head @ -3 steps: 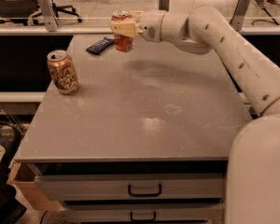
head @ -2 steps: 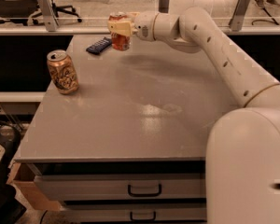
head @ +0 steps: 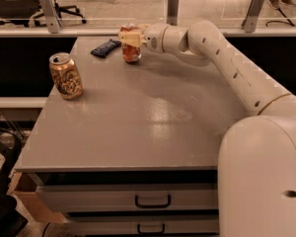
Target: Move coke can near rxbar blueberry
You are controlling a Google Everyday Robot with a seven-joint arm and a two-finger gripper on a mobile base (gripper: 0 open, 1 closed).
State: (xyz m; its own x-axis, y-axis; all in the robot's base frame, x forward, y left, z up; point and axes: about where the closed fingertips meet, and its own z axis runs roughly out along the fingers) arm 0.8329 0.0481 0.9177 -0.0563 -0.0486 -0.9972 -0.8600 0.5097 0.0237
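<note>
The hand (head: 130, 36) pinches the coke can (head: 131, 52) just beside the rxbar blueberry (head: 105, 48), far back on the table (head: 138, 127).

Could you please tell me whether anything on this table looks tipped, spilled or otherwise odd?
Nothing stands out: the claw grips the upright coke can beside the rxbar blueberry; the gold can stands upright too.

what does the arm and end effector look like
Smooth white arm of rounded tubular segments with small dark dots and a thin tan ring near the bulky white base. The end effector, at the coke can far across the table, is pale cream.
</note>
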